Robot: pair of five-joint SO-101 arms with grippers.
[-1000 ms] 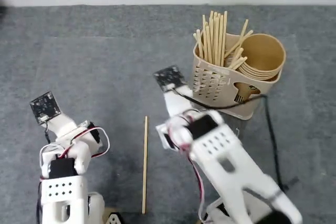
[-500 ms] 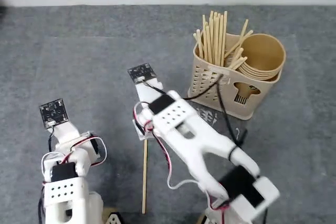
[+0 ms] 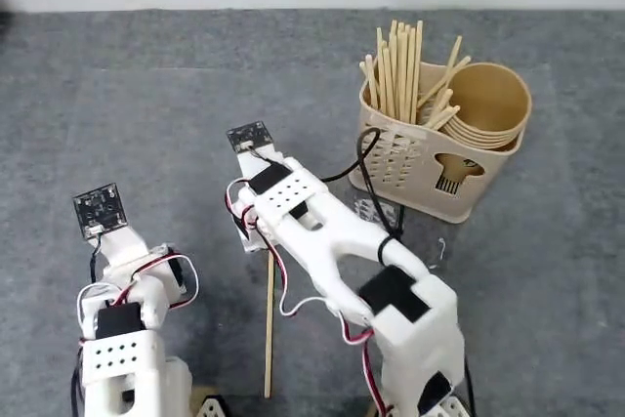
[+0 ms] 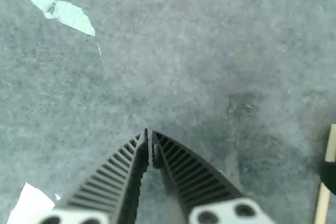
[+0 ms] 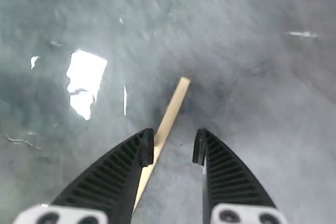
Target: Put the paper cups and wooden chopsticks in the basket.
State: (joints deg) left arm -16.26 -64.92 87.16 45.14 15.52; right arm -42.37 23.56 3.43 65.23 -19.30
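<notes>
A single wooden chopstick (image 3: 270, 314) lies on the grey mat between the two arms, pointing away from the front edge. My right gripper (image 5: 173, 145) hangs open over its far end, and the chopstick (image 5: 167, 114) runs between the fingers, close against one of them. In the high view the right arm (image 3: 312, 227) covers that end. The beige basket (image 3: 410, 158) at the back right holds several upright chopsticks (image 3: 395, 65) and stacked paper cups (image 3: 488, 104). My left gripper (image 4: 148, 137) is shut and empty above bare mat, with the chopstick (image 4: 325, 182) off to one side.
Small white paper scraps (image 4: 63, 13) and a bright patch (image 5: 84, 80) lie on the mat. A black cable (image 3: 366, 168) loops from the right arm in front of the basket. The left arm (image 3: 122, 290) sits at the front left corner.
The right arm has swung left from beside the basket to above the chopstick's far end. The left arm shifted slightly at first, then stayed still.
</notes>
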